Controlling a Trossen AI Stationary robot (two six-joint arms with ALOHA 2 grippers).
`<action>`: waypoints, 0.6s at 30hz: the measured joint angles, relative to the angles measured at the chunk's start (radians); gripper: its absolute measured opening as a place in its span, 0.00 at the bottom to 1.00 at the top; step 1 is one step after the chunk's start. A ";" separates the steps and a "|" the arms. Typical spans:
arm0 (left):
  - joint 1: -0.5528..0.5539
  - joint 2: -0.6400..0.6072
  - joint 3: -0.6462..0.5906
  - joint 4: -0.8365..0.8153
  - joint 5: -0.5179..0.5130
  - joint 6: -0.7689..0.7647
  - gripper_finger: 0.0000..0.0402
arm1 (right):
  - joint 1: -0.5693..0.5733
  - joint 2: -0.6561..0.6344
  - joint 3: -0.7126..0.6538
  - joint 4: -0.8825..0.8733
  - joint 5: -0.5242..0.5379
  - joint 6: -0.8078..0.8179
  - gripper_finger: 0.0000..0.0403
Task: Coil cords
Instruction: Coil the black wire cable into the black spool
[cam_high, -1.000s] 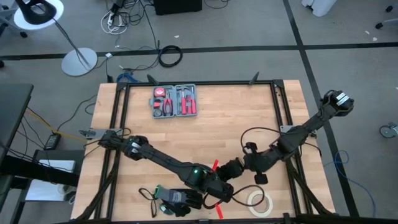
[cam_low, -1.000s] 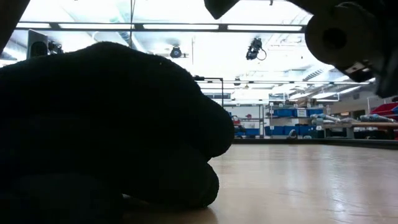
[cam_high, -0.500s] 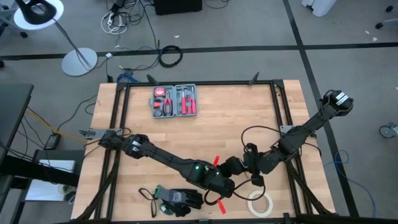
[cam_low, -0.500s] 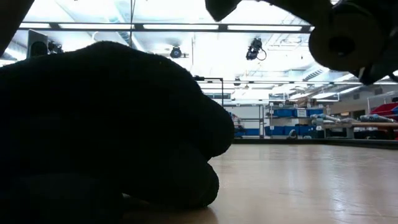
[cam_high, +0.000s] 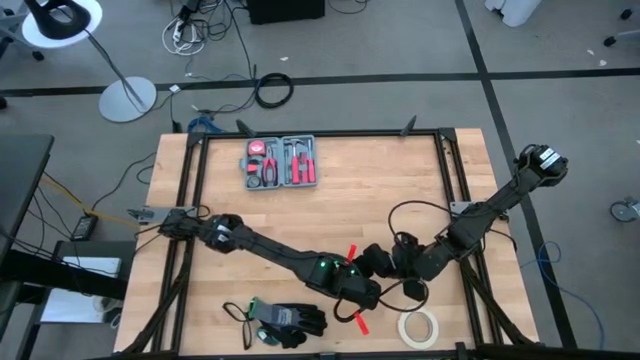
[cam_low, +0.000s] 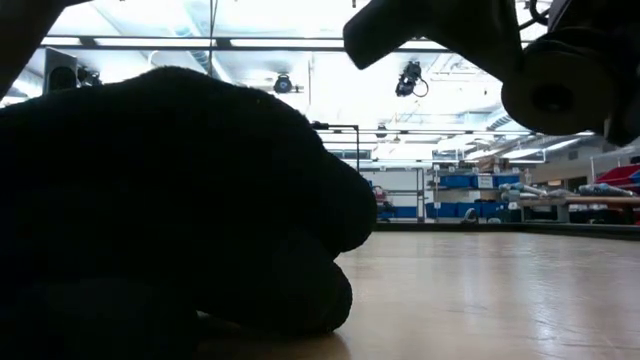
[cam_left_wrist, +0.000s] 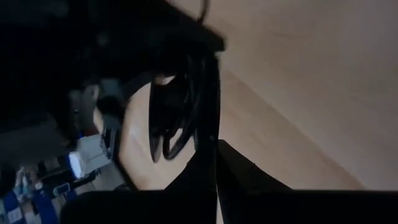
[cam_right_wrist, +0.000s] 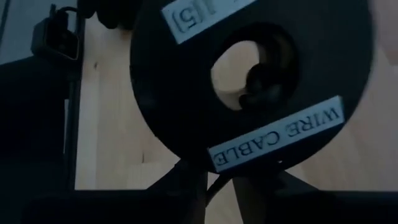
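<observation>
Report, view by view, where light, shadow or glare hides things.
High view: even light on the table, no hard shadows. Low view: bright ceiling lights behind turn the black glove into a plain silhouette, and the wood shows a pale sheen. Left wrist view: mostly dark; the cord loops show only as outlines against lit wood. Right wrist view: the black spool shades most of the picture, its white labels still legible.

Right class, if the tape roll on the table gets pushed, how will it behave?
The tape roll lies flat on the table, so it would probably slide, not roll. Being a hollow ring, it is likely light. It looks stiff enough to stay round.
</observation>
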 joint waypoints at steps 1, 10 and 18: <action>0.003 0.000 0.000 0.004 -0.007 -0.003 0.00 | 0.004 0.004 0.000 -0.001 0.005 0.010 0.16; 0.016 0.000 0.000 -0.003 -0.006 -0.012 0.00 | 0.029 0.012 -0.041 0.028 0.002 0.090 0.16; 0.016 0.000 0.000 -0.028 0.005 -0.017 0.00 | 0.037 0.012 -0.050 -0.001 0.000 0.088 0.17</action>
